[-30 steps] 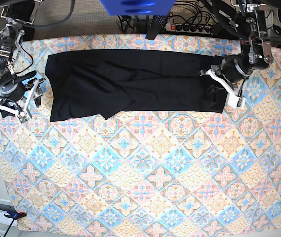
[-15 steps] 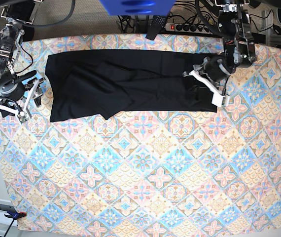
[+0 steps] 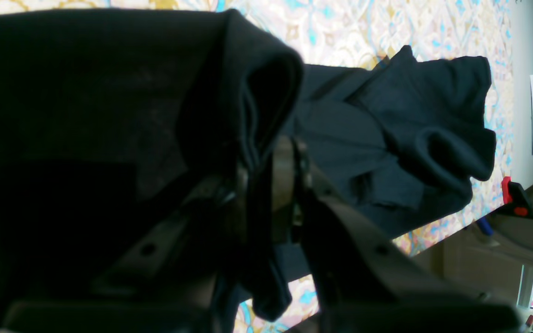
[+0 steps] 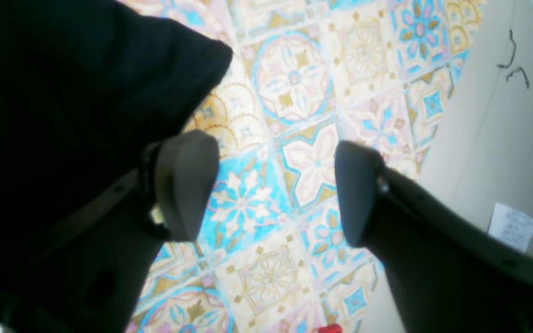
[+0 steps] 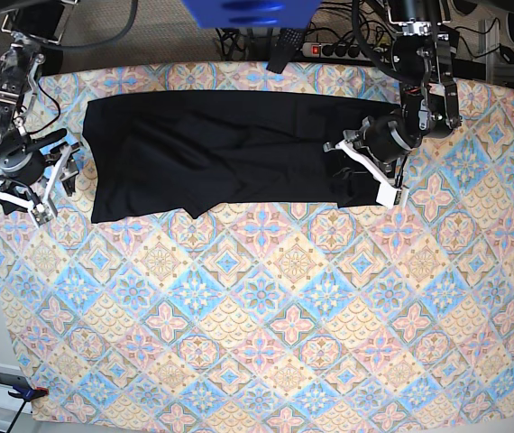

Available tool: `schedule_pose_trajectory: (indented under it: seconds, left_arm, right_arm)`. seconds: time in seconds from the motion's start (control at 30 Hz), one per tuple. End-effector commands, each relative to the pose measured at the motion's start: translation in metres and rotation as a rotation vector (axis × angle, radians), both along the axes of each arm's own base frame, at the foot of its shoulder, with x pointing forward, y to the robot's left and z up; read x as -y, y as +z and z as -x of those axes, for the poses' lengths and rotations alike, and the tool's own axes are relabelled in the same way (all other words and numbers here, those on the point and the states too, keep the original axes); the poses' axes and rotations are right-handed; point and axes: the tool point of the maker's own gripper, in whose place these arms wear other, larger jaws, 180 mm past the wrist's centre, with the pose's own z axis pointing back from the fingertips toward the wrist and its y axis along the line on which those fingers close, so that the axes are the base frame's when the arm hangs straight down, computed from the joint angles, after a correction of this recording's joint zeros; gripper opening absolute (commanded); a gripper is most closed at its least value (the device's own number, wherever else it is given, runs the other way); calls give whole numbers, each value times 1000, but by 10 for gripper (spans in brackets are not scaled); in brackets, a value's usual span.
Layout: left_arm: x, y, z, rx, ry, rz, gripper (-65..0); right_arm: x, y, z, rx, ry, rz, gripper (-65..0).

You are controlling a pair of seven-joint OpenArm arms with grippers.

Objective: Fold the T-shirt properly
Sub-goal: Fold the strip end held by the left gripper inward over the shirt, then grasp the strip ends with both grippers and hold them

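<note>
T-shirt [image 5: 230,149] hem is clamped in our left gripper [image 5: 362,171]; we are folding it across, needing steady travel while our right gripper [image 4: 266,194] is idling, jaws apart.

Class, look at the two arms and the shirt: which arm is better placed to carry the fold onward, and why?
The left. Its gripper is shut on one end of the plain black cotton T-shirt, the cloth bunched between its fingers. The right gripper hangs open beside the other end, holding nothing.
</note>
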Motion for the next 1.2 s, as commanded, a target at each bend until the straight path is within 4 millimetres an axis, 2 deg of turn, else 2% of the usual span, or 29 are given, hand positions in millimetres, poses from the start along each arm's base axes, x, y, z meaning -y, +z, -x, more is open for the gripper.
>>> schedule_pose_trajectory:
  seconds: [0.0, 0.1, 0.17, 0.27, 0.37, 0.47, 0.53, 0.63, 0.73, 0.87, 0.93, 1.0, 1.13, 1.17]
  left_arm:
    - [3, 9, -6, 34, -4, 22, -617]
    - [15, 8, -1, 25, -53, 26, -585]
    - [20, 8, 5, 21, -102, 8, -513]
    - [25, 17, 8, 49, -161, -7, -363]
    - [17, 34, 5, 91, -139, 23, -288]
    - [-8, 52, -3, 135, -62, 46, -302]
    - [-39, 57, -4, 145, 6, 31, -310]
    - [-69, 59, -3, 145, 43, -22, -315]
    - [-88, 53, 3, 120, 32, -114, -315]
    - [-103, 42, 11, 81, 16, -219, -315]
    - [-109, 37, 14, 68, 13, -271, -315]
    - [-110, 33, 16, 57, 2, -298, -315]
    - [-98, 27, 19, 46, -39, -299, -315]
    - [-96, 26, 20, 44, -44, -296, -315]
  right_arm:
    - [5, 15, -8, 46, 5, 20, -231]
    - [6, 15, -8, 47, 4, 22, -231]
    - [6, 16, -8, 48, 5, 22, -231]
    - [5, 20, -10, 60, 10, 27, -231]
    - [5, 20, -10, 60, 10, 27, -231]
    - [5, 20, -10, 60, 10, 27, -231]
    - [5, 20, -10, 60, 10, 27, -231]
    - [5, 18, -8, 52, 8, 30, -231]
    - [2, 7, 4, 11, 16, 25, -230]
    - [-23, -10, 7, -38, 88, 0, -229]
    - [-29, -19, 8, -61, 101, -13, -229]
    - [-25, -32, 14, -101, 83, -26, -229]
    - [-19, -63, 30, -190, 41, -71, -229]
    - [-21, -64, 26, -185, 35, -100, -229]
